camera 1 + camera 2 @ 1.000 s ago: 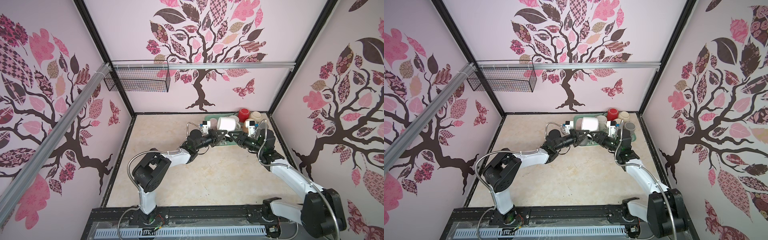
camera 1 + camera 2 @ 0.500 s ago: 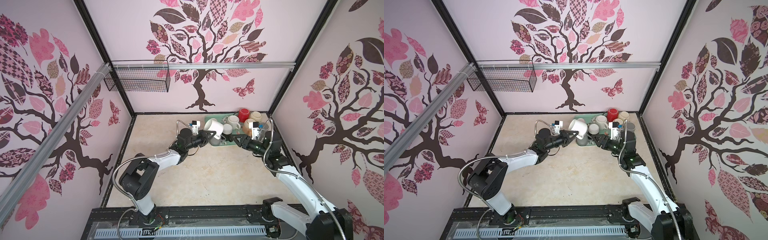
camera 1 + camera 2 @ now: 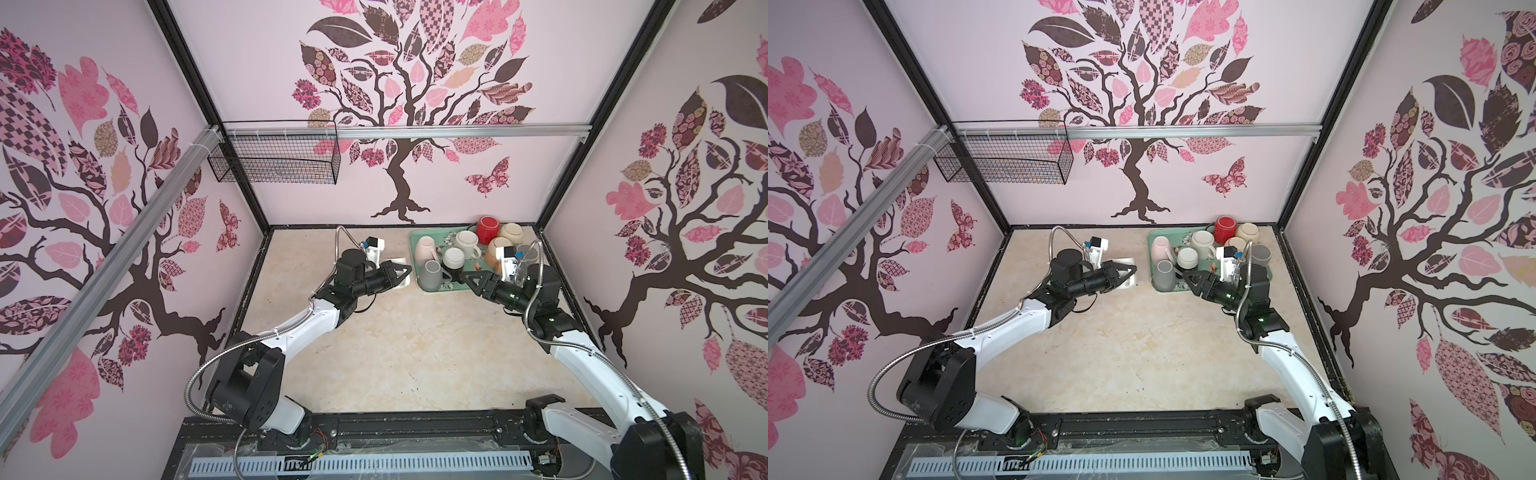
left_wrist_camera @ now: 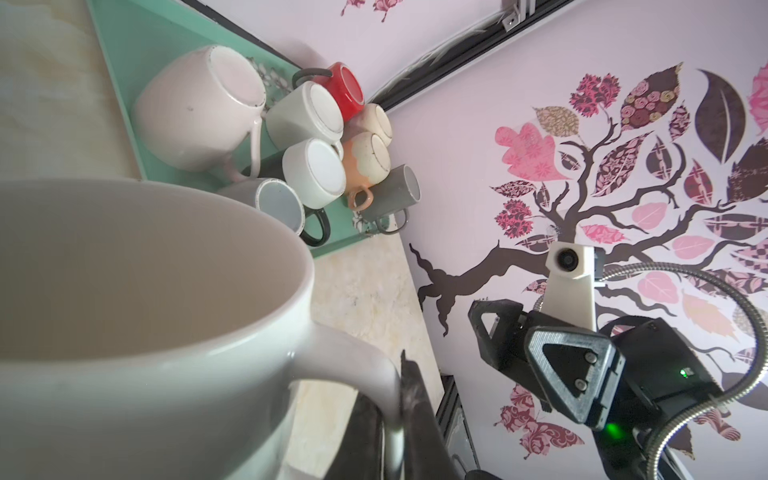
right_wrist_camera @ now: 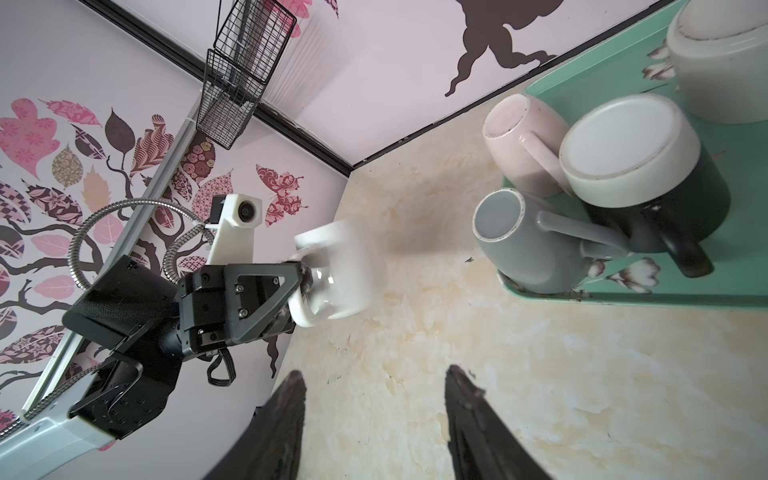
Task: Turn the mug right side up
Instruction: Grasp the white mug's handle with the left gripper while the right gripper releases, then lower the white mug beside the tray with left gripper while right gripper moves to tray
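The white mug hangs just left of the green tray, well above the table. My left gripper is shut on its handle. The mug's open mouth faces the left wrist camera. In both top views the gripper's fingers hide most of the mug. It looks blurred in the right wrist view. My right gripper is open and holds nothing. It hovers by the tray's near edge, apart from the mug.
Several mugs stand upside down on the tray, among them a pink one, a grey one and a red one. A wire basket hangs on the back wall's rail. Walls close in the table on three sides.
Both grippers met at the mug over the tray. My left gripper has since carried it left, off the tray. The right gripper has stayed open and hardly moved.
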You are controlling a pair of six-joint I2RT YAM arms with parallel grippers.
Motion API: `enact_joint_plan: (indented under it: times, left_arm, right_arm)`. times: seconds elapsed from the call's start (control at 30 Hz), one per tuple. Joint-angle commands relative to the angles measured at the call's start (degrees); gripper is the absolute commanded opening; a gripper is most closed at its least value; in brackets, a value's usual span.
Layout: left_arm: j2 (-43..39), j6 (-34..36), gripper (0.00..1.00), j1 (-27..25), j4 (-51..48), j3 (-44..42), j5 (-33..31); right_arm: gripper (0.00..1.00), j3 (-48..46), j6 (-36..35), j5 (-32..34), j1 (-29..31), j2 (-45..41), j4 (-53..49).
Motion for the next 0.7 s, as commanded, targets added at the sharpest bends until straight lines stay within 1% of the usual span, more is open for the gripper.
enact_joint_plan:
  times: [0.0,0.17,0.23,0.3,0.33,0.37,0.4,0.53,0.67]
  left_arm:
    - [0.8,7.2,0.00,1.6,2.3,4.8,4.0]
    - [3.1,14.1,0.00,6.1,-0.9,7.0,6.1]
    - [4.8,15.6,0.00,7.9,-0.1,7.9,7.2]
    - [6.9,16.6,0.00,9.5,1.7,8.7,7.4]
    - [8.3,16.8,0.00,10.1,3.2,9.2,7.4]
    - [10.0,16.8,0.00,10.6,4.7,10.0,7.3]
    - [11.7,16.9,0.00,10.9,5.6,11.0,7.4]
    - [20.1,19.5,0.00,11.5,4.4,18.6,7.4]
    - [27.6,22.1,0.00,11.9,2.8,26.7,7.7]
  right_arm:
    - [0.56,1.3,-1.6,-0.9,0.3,1.4,0.2]
    - [0.55,0.9,-2.6,-0.9,0.3,3.1,0.0]
    - [0.55,1.9,-4.7,0.6,1.2,4.5,-2.4]
    - [0.55,4.6,-9.4,5.4,3.7,6.4,-8.0]
    - [0.55,6.4,-11.7,9.4,5.6,7.6,-11.2]
    - [0.55,7.9,-13.2,12.6,7.1,9.1,-13.5]
    - [0.55,9.0,-13.8,14.0,7.9,10.2,-14.7]
    - [0.55,11.1,-13.5,13.4,8.4,15.0,-14.6]
    - [0.55,12.9,-15.0,14.7,8.4,17.9,-14.1]
